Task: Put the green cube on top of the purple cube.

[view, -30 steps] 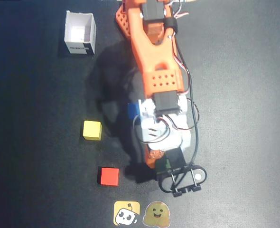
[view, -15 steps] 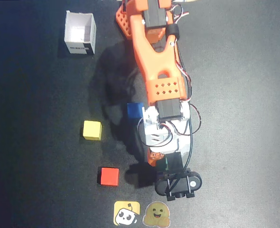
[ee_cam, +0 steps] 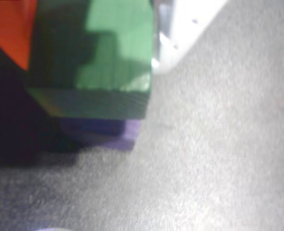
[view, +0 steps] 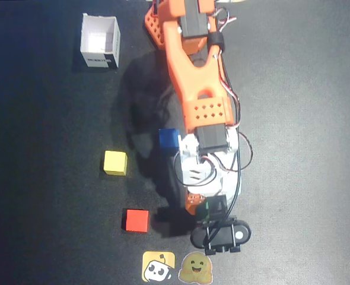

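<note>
1. Arm: orange 3D-printed arm w/ white wrist section point(view: 201, 101) reaches from top edge of the overhead view down toward bottom centre, over a dark matte table surface point(view: 305, 148).
2. End effector: two-finger gripper point(view: 206, 208) sits under the wrist in the overhead view. In the wrist view an orange finger point(ee_cam: 9, 29) lies against the left side of the small solid mid-green cube point(ee_cam: 118, 53) and a white finger point(ee_cam: 180, 33) against its right side; the gripper pinches the green cube between them.
3. Task item 1: green cube fills upper-left of the wrist view. In the overhead view only a sliver shows beside the black wrist cam housing point(view: 221, 234).
4. Task item 2: small dark purple cube point(ee_cam: 120, 134) is directly below the green cube; only a low strip visible. Cannot tell whether the two touch; img blurred.
5. Other items, overhead view:
   - small blue cube point(view: 168, 139), beside the arm's left edge.
   - small yellow cube point(view: 115, 162), left of the blue one.
   - small red cube point(view: 136, 220), below the yellow one, well apart.
   - open white cardboard box point(view: 100, 41), top left.
   - two cartoon stickers point(view: 175, 267), bottom centre, just below the gripper.
</note>
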{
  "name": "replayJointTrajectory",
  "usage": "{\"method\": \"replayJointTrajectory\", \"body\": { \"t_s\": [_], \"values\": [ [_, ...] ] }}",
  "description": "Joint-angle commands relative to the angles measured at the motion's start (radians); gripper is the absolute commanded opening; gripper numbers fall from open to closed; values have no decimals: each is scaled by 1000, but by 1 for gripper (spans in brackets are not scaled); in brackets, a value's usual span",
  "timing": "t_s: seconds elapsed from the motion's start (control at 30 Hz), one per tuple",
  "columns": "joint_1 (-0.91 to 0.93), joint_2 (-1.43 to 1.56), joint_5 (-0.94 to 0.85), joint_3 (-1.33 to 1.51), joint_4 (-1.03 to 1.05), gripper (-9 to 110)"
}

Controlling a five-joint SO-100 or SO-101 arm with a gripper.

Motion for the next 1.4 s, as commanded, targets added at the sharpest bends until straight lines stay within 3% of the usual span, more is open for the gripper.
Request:
{"method": "replayJointTrajectory", "body": {
  "t_s": [0.0,0.47,0.9,1.0,1.37],
  "values": [
    [-2,-2,14,-60,-5,9],
    [-5,-63,34,-58,-32,9],
    [-18,-75,57,-61,-41,16],
    [-20,-75,60,-61,-41,24],
    [-21,-67,75,-63,-41,25]
  ]
}}
